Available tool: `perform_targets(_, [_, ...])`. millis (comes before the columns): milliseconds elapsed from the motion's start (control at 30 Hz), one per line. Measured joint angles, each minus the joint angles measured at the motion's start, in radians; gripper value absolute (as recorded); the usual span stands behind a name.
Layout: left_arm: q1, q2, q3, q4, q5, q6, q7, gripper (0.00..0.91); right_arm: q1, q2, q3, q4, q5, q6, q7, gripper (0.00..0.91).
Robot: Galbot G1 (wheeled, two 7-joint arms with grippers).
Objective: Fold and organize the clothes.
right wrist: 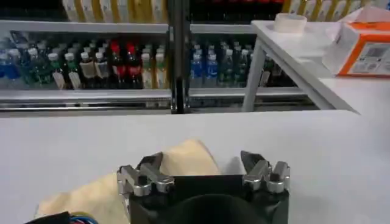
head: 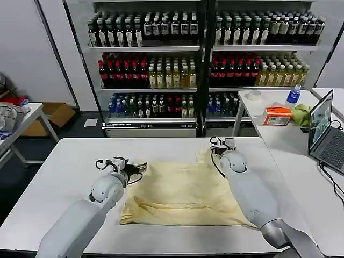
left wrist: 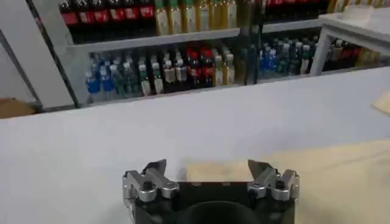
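Head view, T-shirt: the pale cream-yellow T-shirt (head: 180, 193) lies spread on the white table (head: 64, 172), centred between the two arms, its near edge rumpled into a thick roll.
Head view, left gripper: the left gripper (head: 130, 170) sits at the shirt's left edge near the far corner; wrist housing and cables cover the fingers, so the spread cannot be read here.
Head view, right gripper: the right gripper (head: 221, 143) is at the shirt's far right corner; the right forearm lies across and hides the shirt's right side.
Left wrist view, left gripper: the left gripper (left wrist: 210, 167) stands with fingers (left wrist: 156, 168) wide apart and nothing between them; the shirt's edge (left wrist: 317, 176) lies just beyond on the tabletop, and contact cannot be judged.
Right wrist view, right gripper: the right gripper (right wrist: 203, 159) is spread wide and holds nothing; a shirt corner (right wrist: 183, 159) lies between and past the fingers (right wrist: 152, 162), partly cut off by the gripper body.
Background: shelves of bottles (head: 161, 59) fill the far wall.
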Motion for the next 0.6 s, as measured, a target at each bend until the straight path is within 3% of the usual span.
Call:
perform_targets(67, [-0.006,-0.006,0.000,0.011,-0.003,0.000,0.001,0.010,0.000,0.005,0.002,-0.007,-0.001,0.000,-0.002,0.000])
perform_targets(600, [0.004,-0.013,-0.002,0.051,-0.016,-0.002,0.030,0.010,-0.017,0.005,0.007,-0.011,0.000,0.001,-0.004,0.000])
